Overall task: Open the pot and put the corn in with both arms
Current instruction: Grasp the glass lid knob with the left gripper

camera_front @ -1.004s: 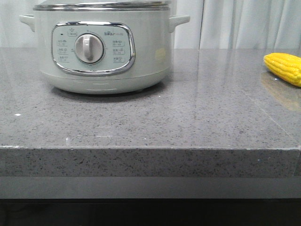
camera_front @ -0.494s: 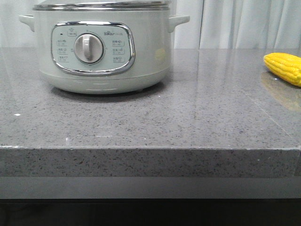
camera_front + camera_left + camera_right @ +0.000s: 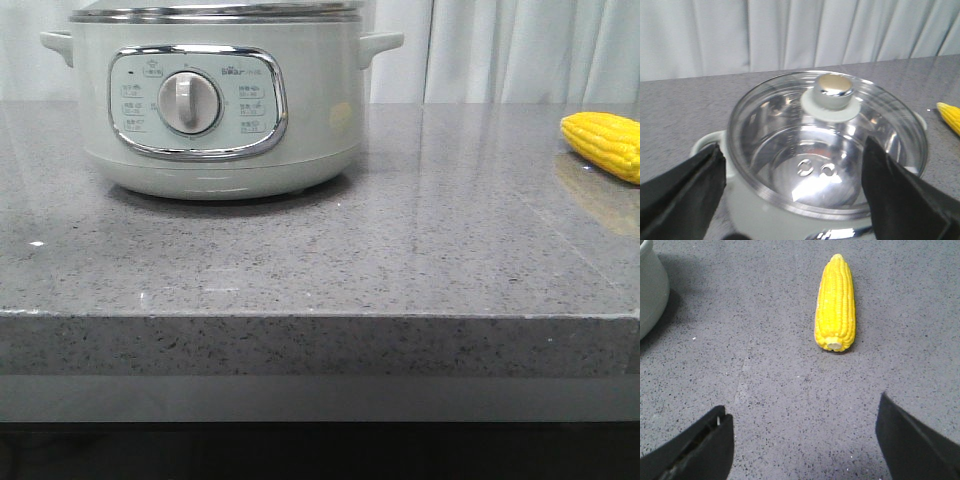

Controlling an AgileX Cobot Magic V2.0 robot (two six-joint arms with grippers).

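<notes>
The pot (image 3: 220, 100) is sitting lidded at upper left, the corn (image 3: 603, 143) is lying outside it at the right edge; both tools, left (image 3: 795, 195) and right (image 3: 802, 445), are gaping wide.

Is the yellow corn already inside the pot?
No, the corn lies on the grey counter, apart from the pot, whose glass lid is on.

Speckled grey stone table (image 3: 420, 250) bearing pot (image 3: 215, 100) and, well apart, corn (image 3: 605, 143).
</notes>
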